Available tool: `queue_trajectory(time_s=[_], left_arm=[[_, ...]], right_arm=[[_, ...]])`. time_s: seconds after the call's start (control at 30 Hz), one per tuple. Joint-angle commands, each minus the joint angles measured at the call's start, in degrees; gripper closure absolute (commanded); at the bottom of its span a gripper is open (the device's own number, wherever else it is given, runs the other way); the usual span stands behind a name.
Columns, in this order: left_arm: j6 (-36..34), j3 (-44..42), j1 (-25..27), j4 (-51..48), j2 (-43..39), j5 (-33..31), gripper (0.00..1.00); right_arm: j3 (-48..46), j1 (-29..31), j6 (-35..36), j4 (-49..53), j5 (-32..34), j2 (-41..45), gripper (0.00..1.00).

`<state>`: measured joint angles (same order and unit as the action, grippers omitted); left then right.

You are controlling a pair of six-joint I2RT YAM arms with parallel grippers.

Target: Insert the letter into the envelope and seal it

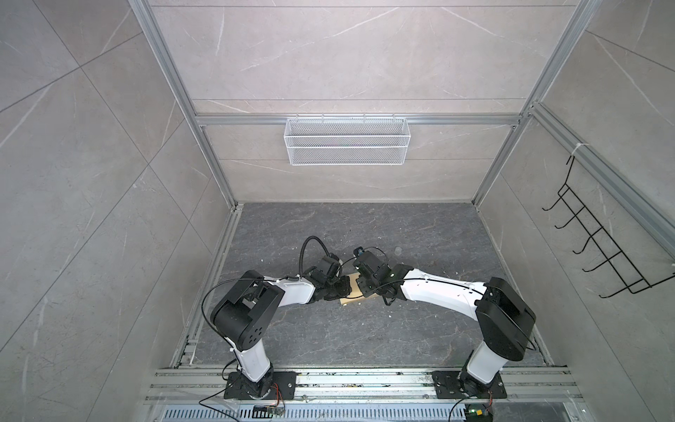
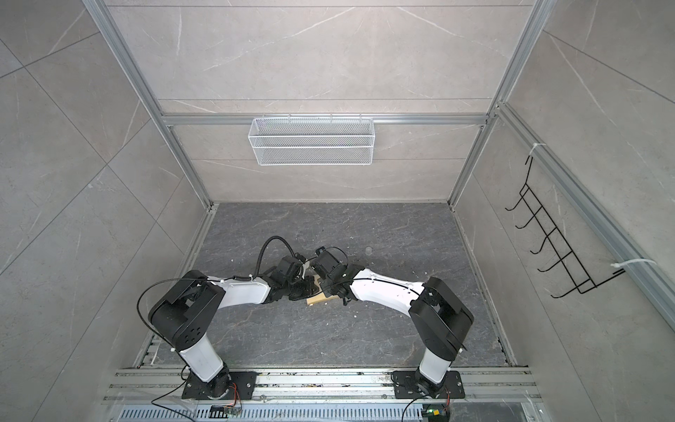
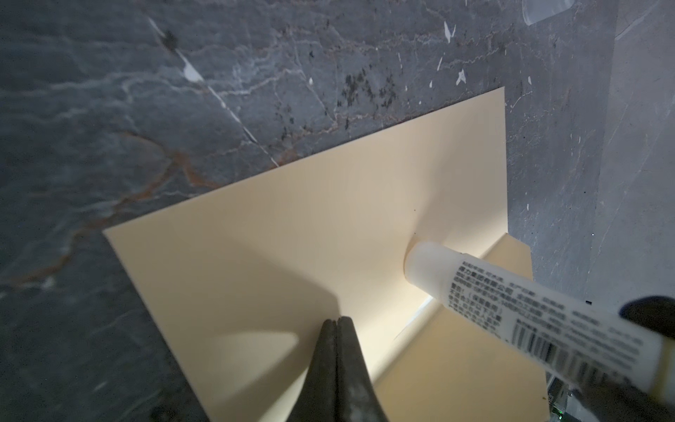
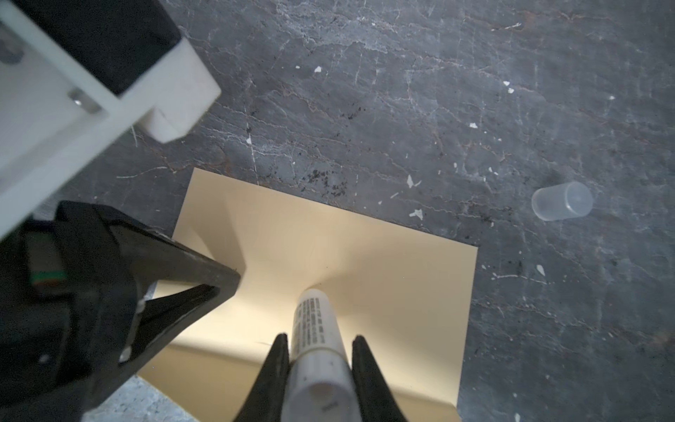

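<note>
left fingers (image 3: 317, 372) closed, tips on envelope (image 3: 456, 365) lying on desk (image 3: 146, 109) | right fingers (image 4: 369, 380) hold glue stick (image 4: 317, 329), tip on flap (image 3: 328, 219) | risk: we fear the stick drags the paper and wrinkles it

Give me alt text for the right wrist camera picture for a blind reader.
The right gripper holds a white glue stick, its tip against a plain tan envelope's open flap on a dark marble table. The shut left gripper touches the flap's edge, and a clear cap lies apart on the table.
</note>
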<state>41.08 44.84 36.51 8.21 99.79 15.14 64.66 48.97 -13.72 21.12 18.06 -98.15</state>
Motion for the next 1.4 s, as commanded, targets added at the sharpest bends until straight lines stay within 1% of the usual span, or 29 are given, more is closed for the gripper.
queue_trajectory(time_s=[0.0, 0.27, 0.37, 0.43, 0.53, 0.6, 0.67, 0.87, 1.03, 1.13, 1.23, 1.27, 1.37], left_arm=[[-1.8, -0.9, -0.5, -7.3, 3.1, -5.1, 1.00], [-2.3, -1.2, -0.4, -7.7, 2.9, -5.7, 1.00], [-2.3, -1.2, -0.4, -7.8, 2.6, -6.0, 1.00], [-2.3, -1.2, -0.4, -7.8, 2.5, -5.9, 1.00], [-2.3, -1.2, -0.4, -7.8, 2.3, -6.0, 1.00], [-2.4, -1.4, -0.4, -7.8, 1.8, -6.4, 1.00], [-2.3, -1.8, -0.4, -7.7, 1.7, -6.8, 1.00], [-2.7, -3.1, -0.4, -6.5, 3.1, -8.1, 1.00], [-2.5, -3.6, -0.4, -5.2, 3.6, -8.2, 1.00], [-2.5, -3.5, -0.3, -4.0, 1.3, -8.1, 1.00], [-3.1, -1.6, -0.3, -3.7, -3.1, -7.4, 1.00], [-3.1, -0.6, -0.3, -3.5, -4.8, -7.2, 0.98], [-3.1, 2.2, -0.3, -2.4, -9.6, -6.8, 0.82]], right_arm=[[-2.9, -3.1, 0.5, 6.8, 5.8, -0.2, 1.00], [-4.5, -8.6, -0.3, 8.4, 5.3, 0.5, 1.00], [-4.4, -9.5, -0.5, 9.1, 5.8, 0.2, 1.00], [-3.8, -9.4, -0.8, 9.2, 4.6, -0.1, 1.00], [-3.0, -9.5, -1.5, 7.8, 0.8, 0.7, 1.00], [-3.3, -9.4, -1.8, 5.5, -2.3, 3.4, 1.00], [-4.2, -9.6, -2.2, 2.4, -4.3, 7.9, 1.00], [-7.3, -11.8, -2.9, -3.2, -6.3, 19.7, 1.00], [-9.9, -12.9, -3.6, -6.0, -8.2, 25.0, 1.00], [-11.5, -13.1, -3.9, -8.5, -11.8, 27.4, 1.00], [-14.1, -13.0, -4.6, -12.8, -13.3, 30.7, 1.00], [-15.1, -13.0, -4.7, -14.4, -13.4, 31.8, 1.00], [-17.3, -13.1, -4.5, -18.8, -13.4, 34.7, 1.00]])
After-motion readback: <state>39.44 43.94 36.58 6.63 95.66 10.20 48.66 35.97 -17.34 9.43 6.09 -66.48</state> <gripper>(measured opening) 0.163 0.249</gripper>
